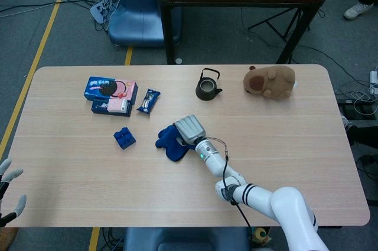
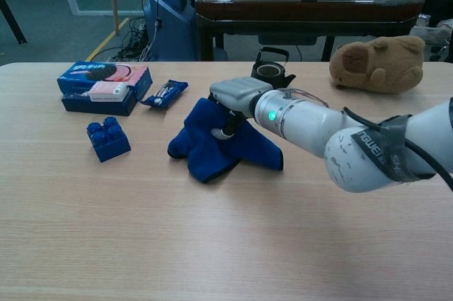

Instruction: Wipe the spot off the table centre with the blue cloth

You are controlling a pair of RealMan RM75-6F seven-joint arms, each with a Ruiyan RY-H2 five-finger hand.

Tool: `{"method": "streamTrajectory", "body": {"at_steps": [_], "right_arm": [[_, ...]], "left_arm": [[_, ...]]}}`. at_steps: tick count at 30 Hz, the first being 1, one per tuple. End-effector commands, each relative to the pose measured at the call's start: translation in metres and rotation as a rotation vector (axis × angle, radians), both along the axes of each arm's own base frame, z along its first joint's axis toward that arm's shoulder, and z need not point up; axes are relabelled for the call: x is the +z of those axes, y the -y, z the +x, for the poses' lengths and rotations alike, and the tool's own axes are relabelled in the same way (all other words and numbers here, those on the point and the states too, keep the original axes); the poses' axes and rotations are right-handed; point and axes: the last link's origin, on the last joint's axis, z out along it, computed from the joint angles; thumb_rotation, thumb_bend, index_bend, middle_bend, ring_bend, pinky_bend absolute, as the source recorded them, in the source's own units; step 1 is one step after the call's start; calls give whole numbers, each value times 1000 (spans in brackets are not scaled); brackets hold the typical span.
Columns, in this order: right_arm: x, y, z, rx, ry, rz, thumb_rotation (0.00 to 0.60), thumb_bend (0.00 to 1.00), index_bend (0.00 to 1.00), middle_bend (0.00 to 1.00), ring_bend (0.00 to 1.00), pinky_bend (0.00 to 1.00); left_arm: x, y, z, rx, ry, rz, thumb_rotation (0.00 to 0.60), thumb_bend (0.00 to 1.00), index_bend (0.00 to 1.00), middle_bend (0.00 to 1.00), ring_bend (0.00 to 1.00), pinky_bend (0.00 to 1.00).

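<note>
Right robot hand (image 2: 237, 95) — fingers curled down into the blue cloth (image 2: 212, 142), pressing it onto the table (image 2: 212, 244) near the centre. The cloth lies bunched under the palm, covering the place where the spot should be; the spot itself is hidden. Left robot hand (image 1: 9, 195) — at the near left table edge, fingers spread, holding nothing.

Risks, as judged: the bunched cloth could slip from the fingers during a stroke, or skid over the mark if pressure is light. A wide sweep to the left could knock the blue brick (image 2: 107, 139) just beside the cloth.

Beyond lie a snack packet (image 2: 164, 93) and stacked biscuit boxes (image 2: 102, 86). Farther back stand a small black teapot (image 1: 208, 85) — open-topped, contents not discernible — and a plush animal (image 1: 270, 81).
</note>
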Motion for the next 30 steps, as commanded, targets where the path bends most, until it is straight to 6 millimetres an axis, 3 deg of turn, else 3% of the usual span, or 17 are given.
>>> {"method": "streamTrajectory", "body": {"at_steps": [1, 10, 20, 30], "right_arm": [[-8, -1, -3, 2, -35, 14, 600, 617, 741, 643, 645, 851], [-2, 14, -26, -52, -86, -26, 600, 617, 741, 643, 645, 852], [19, 38, -60, -160, -142, -103, 600, 617, 741, 643, 645, 851], [-2, 15, -36, -66, -100, -16, 600, 616, 741, 644, 645, 851]], "left_arm": [[0, 0, 0, 1, 0, 2, 600, 358, 228, 47, 44, 49], [-1, 0, -1, 0, -1, -2, 600, 358, 228, 47, 43, 48], [-1, -1, -2, 3, -3, -4, 600, 358, 228, 47, 44, 49], [-1, -1, -2, 5, -4, -1, 600, 358, 228, 47, 44, 49]]}}
